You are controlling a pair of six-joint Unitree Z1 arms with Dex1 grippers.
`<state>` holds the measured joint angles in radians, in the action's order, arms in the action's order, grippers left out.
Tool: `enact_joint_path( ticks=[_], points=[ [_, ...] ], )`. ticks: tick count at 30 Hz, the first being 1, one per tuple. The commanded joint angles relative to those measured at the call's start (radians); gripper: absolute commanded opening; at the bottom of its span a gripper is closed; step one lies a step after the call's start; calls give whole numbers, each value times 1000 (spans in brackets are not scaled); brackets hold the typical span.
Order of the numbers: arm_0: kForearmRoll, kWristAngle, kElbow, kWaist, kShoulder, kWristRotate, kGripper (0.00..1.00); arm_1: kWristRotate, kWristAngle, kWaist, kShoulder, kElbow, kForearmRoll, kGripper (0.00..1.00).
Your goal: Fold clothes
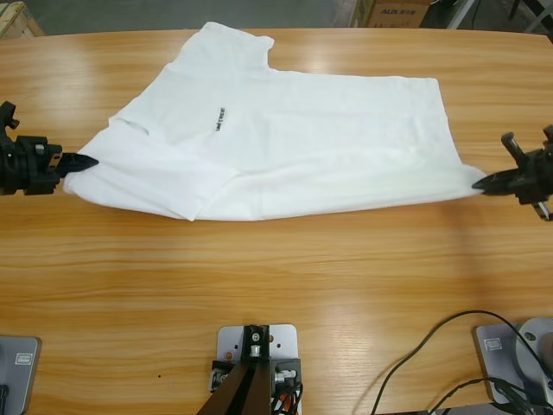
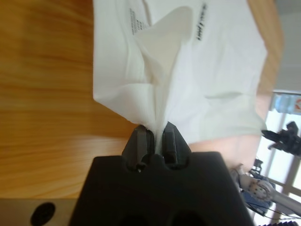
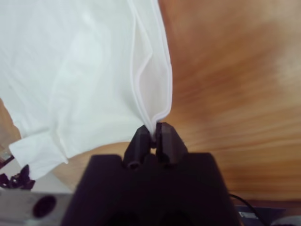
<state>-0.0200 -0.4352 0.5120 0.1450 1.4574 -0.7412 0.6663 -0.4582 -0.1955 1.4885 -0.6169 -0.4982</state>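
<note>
A: Wooden surface [image 1: 276, 285], long, grain running sideways. White T-shirt [image 1: 294, 138] spread across its far half, partly folded.

B: Pincers?

A: Left pincer [image 1: 86, 162] clamped on the shirt's edge at one end, right pincer [image 1: 480, 183] clamped on the hem corner at the other.

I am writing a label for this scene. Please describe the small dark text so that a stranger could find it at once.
On the wooden table lies a white T-shirt, held at each end by a tool. Look at its left half, toward the left tool: the text is a short dark line on the chest. It is the shirt's only mark in the high view.
</note>
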Motion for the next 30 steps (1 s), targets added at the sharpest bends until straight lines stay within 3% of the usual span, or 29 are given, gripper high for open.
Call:
enact_joint_path(
  ticks=[1,14,30],
  points=[
    [98,77,-33,-30,-50,13,0,96,85,-9,-122,59,-38,0],
    [137,90,-55,-30,-35,29,0,110,117,-10,10,34,-99,0],
    [96,104,-50,10,151,46,0,118,173,-10,173,23,-77,0]
  ],
)
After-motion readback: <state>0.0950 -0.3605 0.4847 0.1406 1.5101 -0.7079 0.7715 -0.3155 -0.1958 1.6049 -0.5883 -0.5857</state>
